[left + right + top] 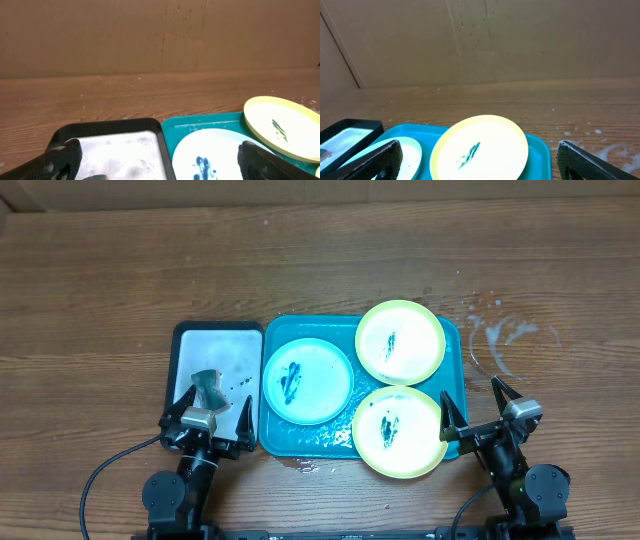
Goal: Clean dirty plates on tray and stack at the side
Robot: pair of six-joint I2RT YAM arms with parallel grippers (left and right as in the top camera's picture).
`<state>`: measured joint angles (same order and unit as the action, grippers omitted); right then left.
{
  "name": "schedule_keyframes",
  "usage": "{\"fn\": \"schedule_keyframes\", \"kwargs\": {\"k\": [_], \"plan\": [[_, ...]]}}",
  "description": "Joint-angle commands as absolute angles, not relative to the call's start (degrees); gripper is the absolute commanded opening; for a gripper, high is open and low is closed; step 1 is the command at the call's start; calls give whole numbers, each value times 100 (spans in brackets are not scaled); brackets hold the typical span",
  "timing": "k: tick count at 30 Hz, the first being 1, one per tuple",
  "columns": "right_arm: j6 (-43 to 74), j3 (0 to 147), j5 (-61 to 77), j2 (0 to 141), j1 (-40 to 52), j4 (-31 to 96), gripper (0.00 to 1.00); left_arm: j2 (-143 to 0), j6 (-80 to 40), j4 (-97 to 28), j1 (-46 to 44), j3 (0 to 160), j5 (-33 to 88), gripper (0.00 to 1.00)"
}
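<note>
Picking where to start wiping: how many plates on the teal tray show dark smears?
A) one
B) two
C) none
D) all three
D: on the teal tray, the blue-rimmed plate, the far yellow-green plate and the near yellow-green plate each carry a dark teal smear in the centre.

The table (100,300) is matt, grained brown wood with pale flecks at its right. The tray (320,328) is teal plastic, glossy and wet-looking. The blue-rimmed plate (307,379), the far yellow-green plate (400,341) and the near yellow-green plate (398,431) look smooth and faintly shiny, smeared dark teal.
</note>
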<state>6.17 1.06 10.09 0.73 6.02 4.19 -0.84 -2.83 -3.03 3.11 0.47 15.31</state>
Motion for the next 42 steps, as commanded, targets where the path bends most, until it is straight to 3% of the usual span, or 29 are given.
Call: {"fn": "schedule_keyframes", "kwargs": {"k": [1, 27, 35, 42], "plan": [[596, 45, 991, 16, 587, 392, 100, -30, -276, -303, 353, 27, 1461, 100], [735, 134, 902, 16, 587, 521, 100, -30, -276, -303, 353, 27, 1461, 100], [770, 1166, 904, 202, 587, 1577, 100, -30, -276, -303, 353, 27, 1461, 100], [921, 3094, 1024, 1767, 587, 3037, 100, -30, -276, -303, 353, 27, 1461, 100]]}}
